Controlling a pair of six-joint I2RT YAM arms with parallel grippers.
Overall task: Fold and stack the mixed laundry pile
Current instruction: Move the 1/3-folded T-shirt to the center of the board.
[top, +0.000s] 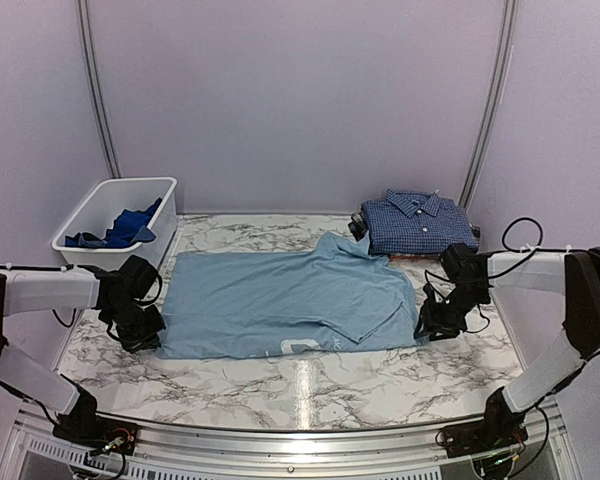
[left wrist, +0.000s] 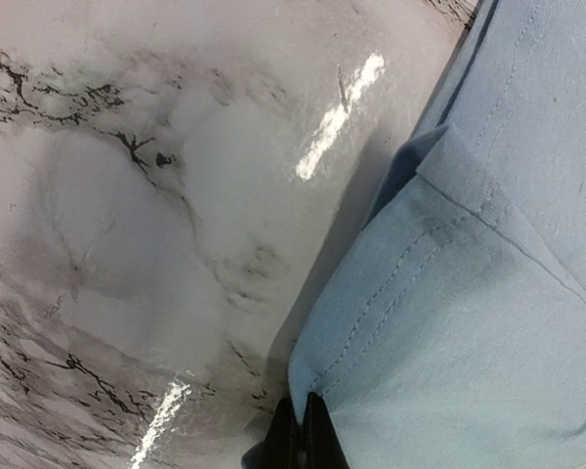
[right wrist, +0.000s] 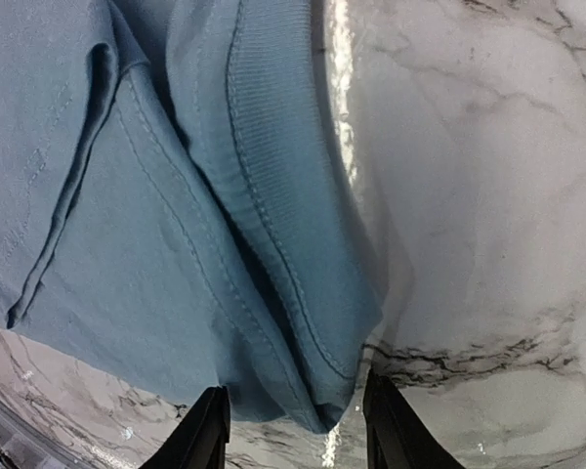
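Standing by the rig, I saw the light blue T-shirt spread nearly flat across the middle of the marble table, its sleeve end toward the right arm and its hem toward the left. The left gripper sat low at the shirt's near left corner with its jaws pressed tight together, and the stitched hem corner was pinched at their tips, a sliver of blue cloth showing on either side. The right gripper was at the shirt's right edge, its jaws standing partly apart; the ribbed, doubled-over edge of the cloth hung just in front of the gap between the two black fingers, and neither finger pressed on it. At the back right lay the navy small-check button shirt, folded with its collar up. At the back left stood a white bin with the royal blue garment crumpled inside
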